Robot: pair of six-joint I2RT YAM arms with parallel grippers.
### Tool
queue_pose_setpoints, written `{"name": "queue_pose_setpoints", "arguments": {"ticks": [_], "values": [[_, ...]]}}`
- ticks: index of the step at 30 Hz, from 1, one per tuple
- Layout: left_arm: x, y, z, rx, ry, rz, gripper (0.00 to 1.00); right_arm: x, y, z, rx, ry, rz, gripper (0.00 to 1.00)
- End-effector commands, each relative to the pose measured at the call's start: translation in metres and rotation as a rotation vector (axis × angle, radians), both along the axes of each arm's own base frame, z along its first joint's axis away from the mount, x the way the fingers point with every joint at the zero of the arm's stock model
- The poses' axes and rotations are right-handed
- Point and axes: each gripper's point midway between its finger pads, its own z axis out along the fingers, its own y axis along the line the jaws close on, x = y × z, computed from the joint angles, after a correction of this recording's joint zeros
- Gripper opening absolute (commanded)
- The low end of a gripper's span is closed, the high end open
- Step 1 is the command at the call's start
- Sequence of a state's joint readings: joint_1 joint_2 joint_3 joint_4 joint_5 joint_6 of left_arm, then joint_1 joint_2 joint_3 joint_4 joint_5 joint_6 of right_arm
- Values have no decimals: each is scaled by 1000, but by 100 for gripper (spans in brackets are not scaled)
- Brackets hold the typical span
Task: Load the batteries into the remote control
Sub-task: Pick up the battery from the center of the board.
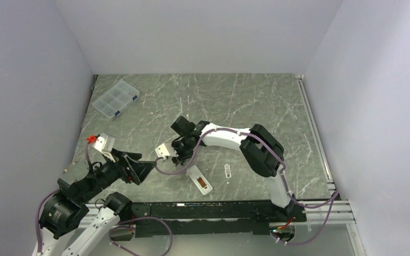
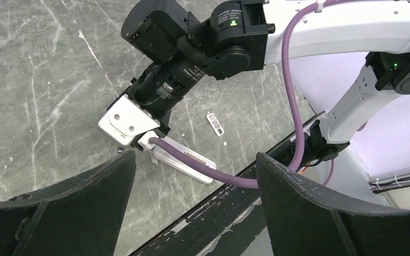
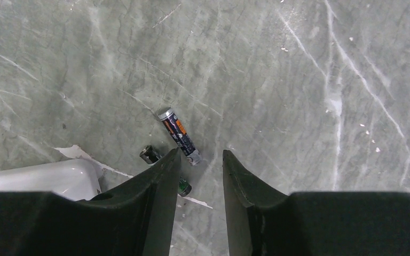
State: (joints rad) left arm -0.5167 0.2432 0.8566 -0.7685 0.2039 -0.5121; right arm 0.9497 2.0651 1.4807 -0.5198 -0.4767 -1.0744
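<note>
One grey surface (image 1: 245, 101) carries the remote control (image 1: 199, 179), recess up, near the narrow, empty right pincer (image 3: 200, 153); the left pincer (image 2: 195, 159) gapes wide. Centre the jaws across one of the batteries (image 3: 180, 136) lying at its fingertips before closing.

The right claw (image 3: 199, 156), jaws apart, hovers over two batteries (image 3: 179, 136) on the table (image 3: 299, 80).

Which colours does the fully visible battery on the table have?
The battery is dark with an orange patch and silvery ends; best in the right wrist view.
</note>
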Motion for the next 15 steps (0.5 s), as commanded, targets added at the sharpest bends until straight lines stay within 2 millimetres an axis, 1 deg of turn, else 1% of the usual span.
{"name": "queue_pose_setpoints", "arguments": {"ticks": [1, 8, 15], "values": [[2, 1, 6, -3, -36, 6, 88, 3, 6, 1, 6, -3, 23, 37], [3, 2, 7, -4, -40, 14, 88, -2, 4, -10, -23, 11, 24, 36], [3, 2, 7, -3, -41, 10, 88, -12, 0, -20, -75, 78, 32, 24]]}}
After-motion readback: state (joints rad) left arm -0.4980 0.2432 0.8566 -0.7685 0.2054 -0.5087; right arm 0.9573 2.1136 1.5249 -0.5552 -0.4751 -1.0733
